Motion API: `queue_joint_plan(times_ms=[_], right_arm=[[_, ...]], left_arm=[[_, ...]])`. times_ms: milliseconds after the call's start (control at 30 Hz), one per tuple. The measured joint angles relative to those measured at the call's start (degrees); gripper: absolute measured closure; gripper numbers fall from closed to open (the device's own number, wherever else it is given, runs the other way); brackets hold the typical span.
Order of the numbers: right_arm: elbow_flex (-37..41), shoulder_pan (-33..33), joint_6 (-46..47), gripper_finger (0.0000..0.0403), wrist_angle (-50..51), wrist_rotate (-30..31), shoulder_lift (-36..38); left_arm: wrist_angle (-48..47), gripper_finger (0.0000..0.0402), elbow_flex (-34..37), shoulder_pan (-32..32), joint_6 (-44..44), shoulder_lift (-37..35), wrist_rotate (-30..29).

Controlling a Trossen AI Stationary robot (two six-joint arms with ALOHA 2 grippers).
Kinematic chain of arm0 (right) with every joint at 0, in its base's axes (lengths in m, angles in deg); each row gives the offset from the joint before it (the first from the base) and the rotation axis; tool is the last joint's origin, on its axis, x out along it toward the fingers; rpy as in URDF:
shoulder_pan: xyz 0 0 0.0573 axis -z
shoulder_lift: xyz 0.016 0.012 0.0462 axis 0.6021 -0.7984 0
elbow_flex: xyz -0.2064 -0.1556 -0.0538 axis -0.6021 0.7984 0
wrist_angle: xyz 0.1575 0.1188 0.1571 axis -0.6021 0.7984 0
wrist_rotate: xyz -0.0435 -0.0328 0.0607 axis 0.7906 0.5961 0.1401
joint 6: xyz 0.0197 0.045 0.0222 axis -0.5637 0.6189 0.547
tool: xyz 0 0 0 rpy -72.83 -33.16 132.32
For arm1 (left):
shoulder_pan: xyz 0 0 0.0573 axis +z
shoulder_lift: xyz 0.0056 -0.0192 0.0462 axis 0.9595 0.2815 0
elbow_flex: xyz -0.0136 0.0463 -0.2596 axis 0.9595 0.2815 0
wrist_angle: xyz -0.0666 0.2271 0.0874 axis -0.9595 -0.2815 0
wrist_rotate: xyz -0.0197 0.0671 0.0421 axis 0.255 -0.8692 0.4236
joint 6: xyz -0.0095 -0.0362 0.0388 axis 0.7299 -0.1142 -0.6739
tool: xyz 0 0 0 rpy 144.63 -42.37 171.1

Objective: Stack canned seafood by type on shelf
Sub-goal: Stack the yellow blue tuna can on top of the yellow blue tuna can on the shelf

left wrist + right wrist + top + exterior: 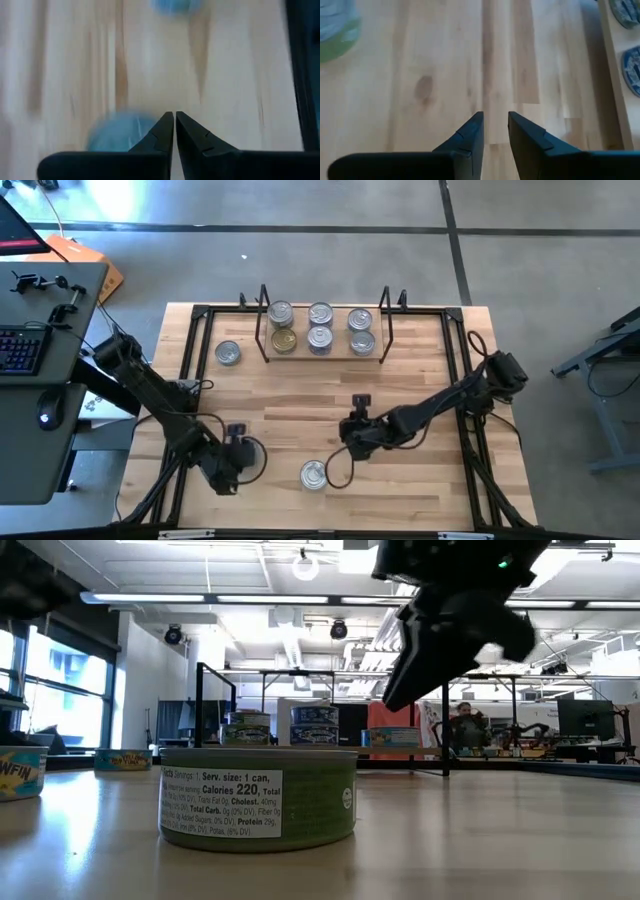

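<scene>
High view: six tins [319, 328] sit on the shelf [372, 356] at the far side of the desk [290, 410]. One more tin [228, 353] rests on the desk just left of the shelf. A green-labelled tin [314, 475] lies alone near the front edge, between the two arms.

Right hand [353, 430] hovers above bare wood, near the green-labelled tin but not touching it; its fingers [470, 131] stand slightly apart and grasp nothing. Left hand [237, 450] is moving fast at the front left, clenched shut and empty (fingertips meet in its wrist view).

Handling, as judged: the tin is rigid, fairly dense for its size and not fragile, but the metal lid and glossy label look slippery. Take hold across the round side wall, fingers on opposite sides, low enough that the rim does not slide out.
</scene>
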State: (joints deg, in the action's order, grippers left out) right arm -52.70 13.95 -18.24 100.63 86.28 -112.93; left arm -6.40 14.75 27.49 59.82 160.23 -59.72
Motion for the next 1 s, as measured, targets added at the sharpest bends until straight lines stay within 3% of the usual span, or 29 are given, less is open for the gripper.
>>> queue_joint_plan(times_ms=[100,300,433,500,567,633,733,867,933,1000], right_arm=[[0.0,1.58,0.33,0.0325,-0.56,-0.5,0.0],[0.0,3.24,-1.07,0.0325,-1.59,-1.57,0.0],[0.0,3.22,-1.75,0.0325,-1.61,-2.06,0.0],[0.0,3.15,-2.0,0.0325,-1.59,-2.18,0.0],[0.0,3.17,-2.09,0.0325,-1.56,-2.58,0.0],[0.0,3.17,-2.7,0.0325,-1.47,-3.6,0.0],[0.0,3.17,-3.29,0.0325,-1.15,-4.01,0.0],[0.0,3.2,-3.08,0.0325,-1.4,-3.96,0.0],[0.0,3.22,-3.35,0.0325,-2.15,-3.62,0.0],[0.0,3.22,-3.64,0.0325,-2.72,-3.49,0.0]], left_arm=[[-6.24,0.0384,0.16,-0.09,7.83,0.02,4.86],[-1.5,0.0394,7.55,2.04,9.96,0.07,1.9],[7.27,0.0401,11.06,7.5,4.79,0.09,-6.39],[15.38,0.0401,11.77,11.37,-1.15,0.09,-12.96],[23.28,0.0401,11.68,15.56,-10.17,0.09,-15.49],[24.7,0.0401,9.45,18.67,-17.92,-0.07,-11.72],[12.63,0.0401,2.86,20.19,-19.77,-0.26,0.57],[-6.77,0.0401,-2.81,18.02,-5.08,-0.35,13.34],[-11.0,0.0401,-2.19,16.42,3.59,-0.35,17.31],[-12.05,0.0401,0.04,15.03,5.84,-0.24,19.05]])
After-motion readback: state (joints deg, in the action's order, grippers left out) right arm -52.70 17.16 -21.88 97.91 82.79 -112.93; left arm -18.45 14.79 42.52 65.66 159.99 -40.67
